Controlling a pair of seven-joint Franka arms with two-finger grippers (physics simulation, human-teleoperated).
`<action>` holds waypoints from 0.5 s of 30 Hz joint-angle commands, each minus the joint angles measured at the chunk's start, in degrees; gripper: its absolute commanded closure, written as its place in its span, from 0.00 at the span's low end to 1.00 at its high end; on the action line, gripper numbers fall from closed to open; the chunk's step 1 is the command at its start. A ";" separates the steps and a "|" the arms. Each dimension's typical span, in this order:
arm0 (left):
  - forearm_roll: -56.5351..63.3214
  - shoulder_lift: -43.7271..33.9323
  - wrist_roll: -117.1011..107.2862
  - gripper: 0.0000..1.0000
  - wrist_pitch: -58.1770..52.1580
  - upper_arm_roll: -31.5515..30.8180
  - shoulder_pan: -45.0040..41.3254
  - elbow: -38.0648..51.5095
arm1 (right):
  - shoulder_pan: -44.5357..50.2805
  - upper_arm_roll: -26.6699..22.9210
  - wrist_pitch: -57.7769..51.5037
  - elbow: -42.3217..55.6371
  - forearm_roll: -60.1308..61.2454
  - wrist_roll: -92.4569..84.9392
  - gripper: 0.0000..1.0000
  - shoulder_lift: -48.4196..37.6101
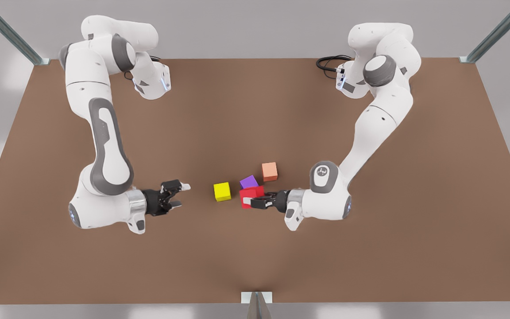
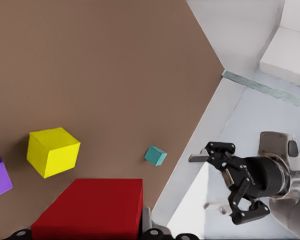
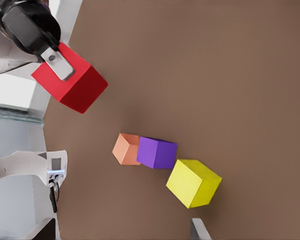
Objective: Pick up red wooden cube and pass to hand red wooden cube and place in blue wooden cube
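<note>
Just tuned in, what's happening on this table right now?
The left gripper, on the front view's right, has its fingers shut on the red wooden cube, beside the purple cube. The right gripper faces it with fingers open, beyond the yellow cube, holding nothing. The handover is not yet done. The blue wooden cube sits alone on the table.

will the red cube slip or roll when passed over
Probably rigid: the red cube shows sharp edges in the left pincer. Flat faces suggest it won't roll. Smooth-looking, so it may slip when the open right pincer takes it.
</note>
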 commanded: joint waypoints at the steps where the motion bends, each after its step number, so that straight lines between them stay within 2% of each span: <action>1: -3.44 0.85 10.89 0.38 9.67 -0.70 -0.41 0.25 | -0.07 0.00 5.18 -0.36 8.46 -70.48 0.00 0.14; 4: -7.92 4.19 26.00 0.38 11.96 -4.91 -0.93 0.42 | 0.02 0.09 6.06 -0.36 13.73 -77.16 0.00 1.90; 9: -11.61 4.98 37.52 0.38 11.96 -5.09 -1.46 1.30 | 1.07 0.09 7.55 -2.21 20.24 -79.53 0.00 1.99; 15: -11.97 4.98 40.16 0.38 11.43 -5.27 -0.23 0.78 | 1.69 0.18 8.34 -2.12 24.46 -79.97 0.00 4.98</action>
